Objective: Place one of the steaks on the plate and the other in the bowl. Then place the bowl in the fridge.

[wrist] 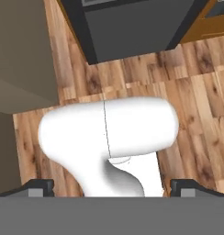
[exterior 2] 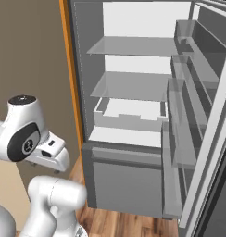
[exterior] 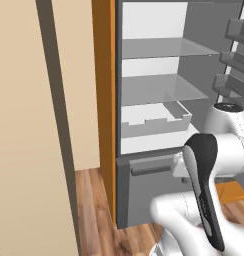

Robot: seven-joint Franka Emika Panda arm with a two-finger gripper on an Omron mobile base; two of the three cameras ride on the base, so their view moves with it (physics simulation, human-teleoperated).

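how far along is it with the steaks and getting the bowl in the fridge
Done: the fridge stands open, its door swung wide. In hand: nothing; the gripper is open, pointing down at the wood floor. Left: the shelves look bare, so the bowl's placement seems pending.

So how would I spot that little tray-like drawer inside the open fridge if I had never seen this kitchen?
Start at the tall grey fridge standing open beside the orange cabinet edge. Inside, go down past the two clear glass shelves to the pale grey drawer just beneath them. Unlike the flat, see-through shelves, it is an opaque open-topped box with raised walls and a notched front lip.
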